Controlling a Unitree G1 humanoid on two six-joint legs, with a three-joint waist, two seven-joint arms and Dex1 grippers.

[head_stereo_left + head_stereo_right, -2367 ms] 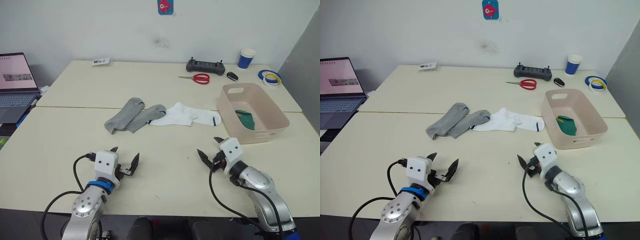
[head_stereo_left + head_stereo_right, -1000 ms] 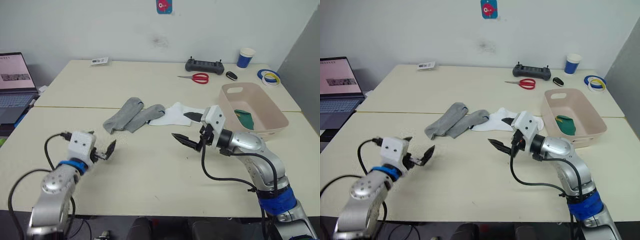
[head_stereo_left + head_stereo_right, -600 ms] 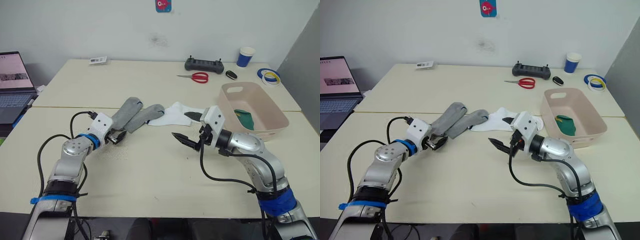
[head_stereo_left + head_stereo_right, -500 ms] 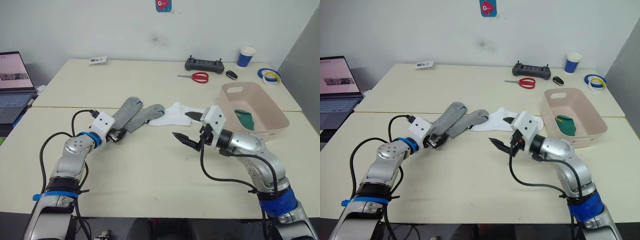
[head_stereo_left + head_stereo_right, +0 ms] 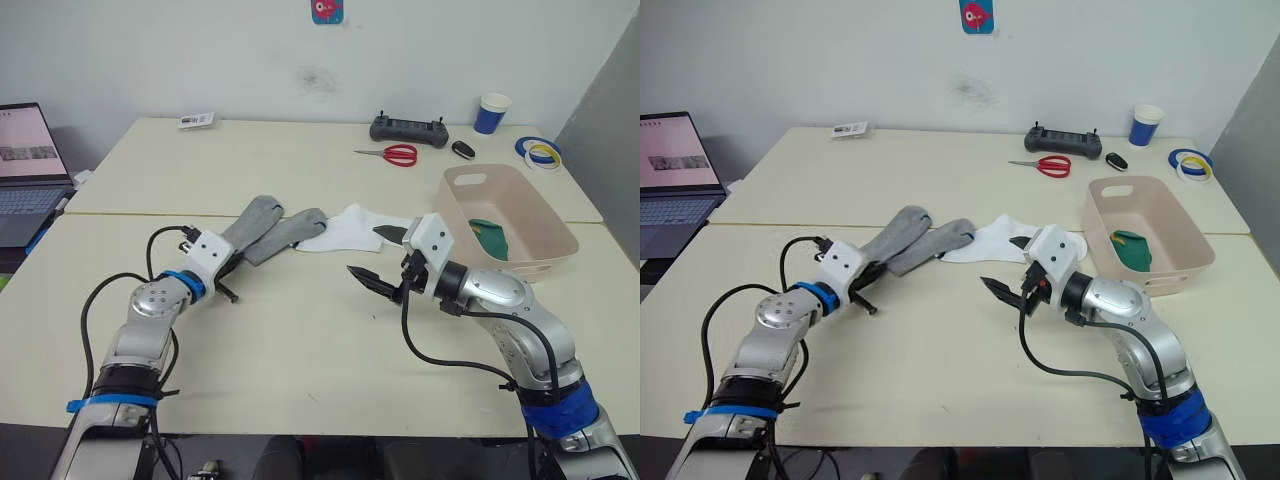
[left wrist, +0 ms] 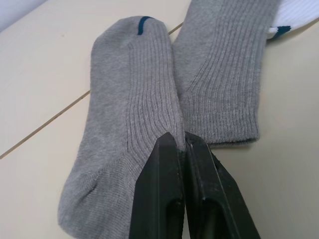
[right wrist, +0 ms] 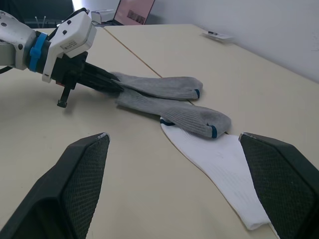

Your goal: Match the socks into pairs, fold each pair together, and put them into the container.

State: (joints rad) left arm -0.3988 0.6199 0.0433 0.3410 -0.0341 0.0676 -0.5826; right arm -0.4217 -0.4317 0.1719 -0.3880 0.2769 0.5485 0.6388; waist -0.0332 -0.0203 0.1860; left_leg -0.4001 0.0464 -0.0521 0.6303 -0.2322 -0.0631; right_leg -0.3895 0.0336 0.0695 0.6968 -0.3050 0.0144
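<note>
Left gripper [image 6: 180, 142] is down on the grey socks [image 5: 262, 228], fingers pinched together on the edge of the nearer grey sock [image 6: 124, 119]. The left wrist view gives the close look the head views can't: the tips bite right where the two grey socks meet, blue marks visible at the toes. From the right wrist view, both grey socks lie side by side with the white socks [image 7: 224, 164] just in front, overlapped at one end.

Right gripper [image 5: 385, 258] hangs above the table, fingers spread wide, empty, white socks [image 5: 365, 228] at its 11 o'clock. The container [image 5: 505, 225] sits at its 2 o'clock, a green sock [image 5: 491, 238] inside. Scissors [image 5: 392, 155], a controller [image 5: 409, 130] and a paper cup [image 5: 493, 114] line the far edge, well clear.

Half a second back the left gripper was already at the socks; now it's clamped on.
</note>
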